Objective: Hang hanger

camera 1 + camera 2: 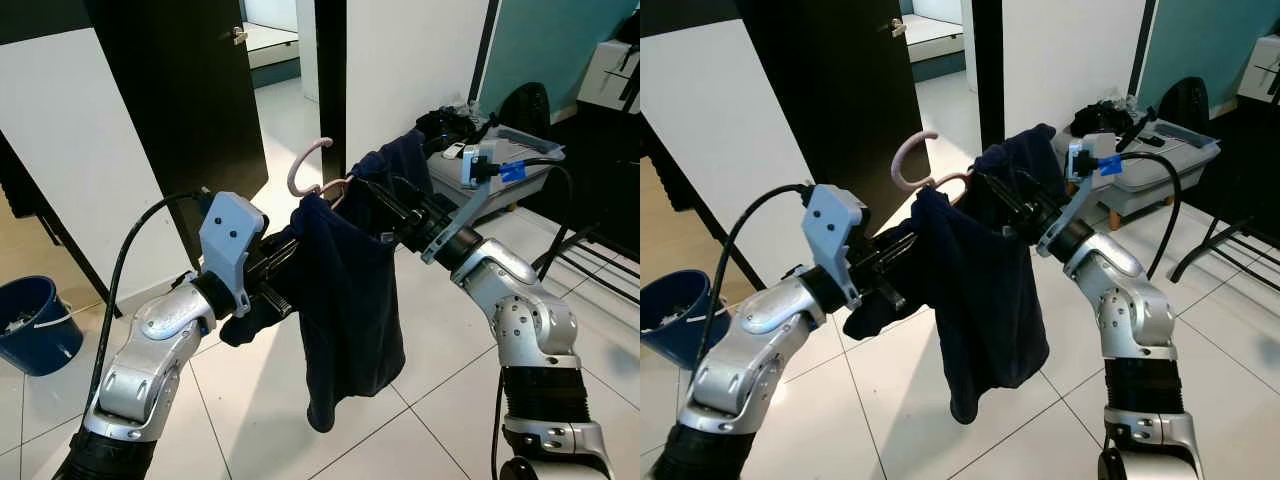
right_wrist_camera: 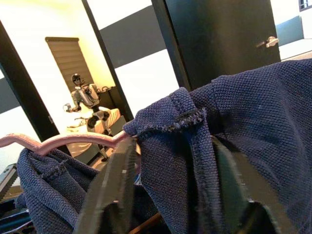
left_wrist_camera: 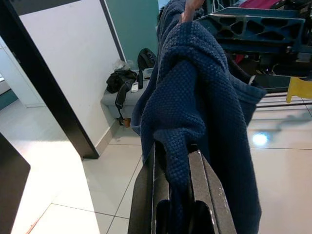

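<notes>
Progress: hanging not yet done, by the look of it. The pink hanger point(image 1: 312, 165) is up in the air at centre frame of the left eye view, its hook curving free toward the upper middle, caught on nothing. A dark blue garment point(image 1: 350, 300) is draped over it and hangs down to lower centre, clear of the tiled floor point(image 1: 250, 400). No rail or rod can be picked out near the hook; a black rack point(image 1: 590, 255) stands at the right edge, too cut off to say more. Left to do: carry the load to a rail and set the hook over it.

Left claw point(image 3: 175, 161): fingers pressed together on a fold of the garment, at its left side, left of centre in the head view. Cloth bulges out between the finger tips in the left wrist view.

Right claw point(image 2: 170, 161): open around the garment's seamed edge from the right side, upper centre-right in the head view. The hanger's pink arm runs out just beside one finger in the right wrist view; whether the fingers also have the hanger between them under the cloth cannot be told.

Hanger sits between the two claws, hook rising above and between them.
</notes>
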Robot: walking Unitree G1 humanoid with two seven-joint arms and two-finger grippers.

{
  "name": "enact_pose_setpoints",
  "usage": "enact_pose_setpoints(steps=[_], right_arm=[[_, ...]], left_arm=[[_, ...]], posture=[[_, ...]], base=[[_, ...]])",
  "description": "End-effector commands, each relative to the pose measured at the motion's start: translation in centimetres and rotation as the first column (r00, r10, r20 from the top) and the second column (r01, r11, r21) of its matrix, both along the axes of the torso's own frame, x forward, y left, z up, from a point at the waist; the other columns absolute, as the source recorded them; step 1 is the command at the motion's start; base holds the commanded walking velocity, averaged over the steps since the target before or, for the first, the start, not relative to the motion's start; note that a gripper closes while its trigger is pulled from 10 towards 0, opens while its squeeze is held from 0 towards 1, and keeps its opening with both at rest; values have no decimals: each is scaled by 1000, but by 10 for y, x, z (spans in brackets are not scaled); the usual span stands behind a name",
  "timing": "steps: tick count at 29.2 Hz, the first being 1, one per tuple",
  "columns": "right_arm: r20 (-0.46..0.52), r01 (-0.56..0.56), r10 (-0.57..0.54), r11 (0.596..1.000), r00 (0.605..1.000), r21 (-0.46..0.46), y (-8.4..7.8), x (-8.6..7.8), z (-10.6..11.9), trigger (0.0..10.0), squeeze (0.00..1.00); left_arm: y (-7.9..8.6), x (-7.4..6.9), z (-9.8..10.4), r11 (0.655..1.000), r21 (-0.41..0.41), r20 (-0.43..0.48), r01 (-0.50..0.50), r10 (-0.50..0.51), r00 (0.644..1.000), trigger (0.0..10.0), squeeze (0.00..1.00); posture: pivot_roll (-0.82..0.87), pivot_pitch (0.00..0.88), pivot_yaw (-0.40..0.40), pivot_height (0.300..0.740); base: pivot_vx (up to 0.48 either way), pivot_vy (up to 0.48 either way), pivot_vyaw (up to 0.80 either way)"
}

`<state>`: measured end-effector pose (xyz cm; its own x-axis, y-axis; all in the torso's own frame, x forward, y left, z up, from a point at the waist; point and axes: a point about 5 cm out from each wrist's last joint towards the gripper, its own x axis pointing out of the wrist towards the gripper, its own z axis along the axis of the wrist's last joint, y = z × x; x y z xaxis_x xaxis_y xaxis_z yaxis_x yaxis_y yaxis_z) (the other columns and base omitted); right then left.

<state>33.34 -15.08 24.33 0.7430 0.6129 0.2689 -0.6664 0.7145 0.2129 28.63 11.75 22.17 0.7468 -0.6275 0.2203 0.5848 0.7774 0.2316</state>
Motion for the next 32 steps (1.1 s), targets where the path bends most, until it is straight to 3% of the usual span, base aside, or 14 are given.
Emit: enact_pose_setpoints(steps=[1, 10, 13, 15, 17, 18, 20, 21, 22, 25, 26, 29, 31, 32], right_arm=[[21, -9, 9, 1000, 1000, 9, 3, 0, 5, 0, 0], [43, 0, 0, 1000, 999, 7, 1, 0, 8, 0, 0], [63, 16, -14, 999, 998, -38, 0, 0, 10, 0, 0], [102, 52, -35, 985, 994, -166, -1, 0, 10, 0, 0], [102, 52, -35, 985, 994, -166, -1, 0, 10, 0, 0], [145, 97, -54, 946, 988, -310, -2, 2, 8, 0, 0], [257, 189, -35, 773, 966, -605, -3, 4, 4, 0, 0], [280, 208, -19, 719, 960, -663, -4, 4, 3, 0, 0], [327, 238, 33, 620, 944, -748, -1, 4, 3, 0, 0], [352, 255, 73, 555, 933, -792, 1, 3, 3, 0, 0], [375, 262, 224, 410, 899, -874, 15, -3, -5, 0, 0], [371, 253, 302, 366, 878, -896, 26, -9, -12, 0, 0], [347, 192, 342, 412, 873, -891, 39, -17, -16, 0, 0], [335, 146, 349, 471, 875, -870, 46, -21, -17, 0, 0]], left_arm=[[3, -2, 3, 1000, 5, 13, -1, 1, 1000, 10000, 0], [8, 4, 0, 999, 26, -3, -44, 44, 999, 10000, 0], [12, 6, -4, 996, 63, -14, -69, 70, 997, 10000, 0], [15, 8, -8, 990, 113, -25, -87, 90, 996, 10000, 0], [15, 8, -8, 990, 113, -25, -87, 90, 996, 10000, 0], [17, 8, -11, 985, 149, -39, -85, 92, 995, 10000, 0], [19, 7, -24, 964, 261, -84, -44, 68, 994, 10000, 0], [20, 6, -27, 957, 287, -96, -31, 61, 993, 10000, 0], [20, 4, -34, 948, 319, -132, -2, 47, 990, 10000, 0], [20, 3, -38, 942, 335, -157, 16, 39, 987, 10000, 0], [18, -1, -50, 926, 371, -221, 66, 19, 975, 10000, 0], [14, -2, -55, 930, 357, -257, 88, 7, 966, 10000, 0], [9, -3, -56, 936, 338, -267, 94, 0, 964, 10000, 0], [8, -2, -56, 939, 332, -266, 86, 6, 964, 10000, 0]], posture=[[-45, 0, 66, 740], [-51, 0, 67, 740], [-51, 0, 67, 740], [-51, 0, 67, 740], [-51, 0, 67, 740], [-51, 0, 71, 740], [-50, 0, 71, 740], [-50, 0, 71, 740], [-53, 0, 74, 740], [-53, 0, 74, 740], [-55, 0, 74, 740], [-56, 0, 75, 740], [-56, 0, 74, 740], [-57, 0, 74, 740]], base=[[0, 0, 0], [0, 0, 0], [0, 0, 0], [0, 0, 0], [0, 0, 0], [0, 0, 0], [0, 0, 0], [0, 0, 0], [0, 0, 0], [0, 0, 0], [0, 0, 0], [0, 0, 0], [0, 0, 0], [0, 0, 0]])
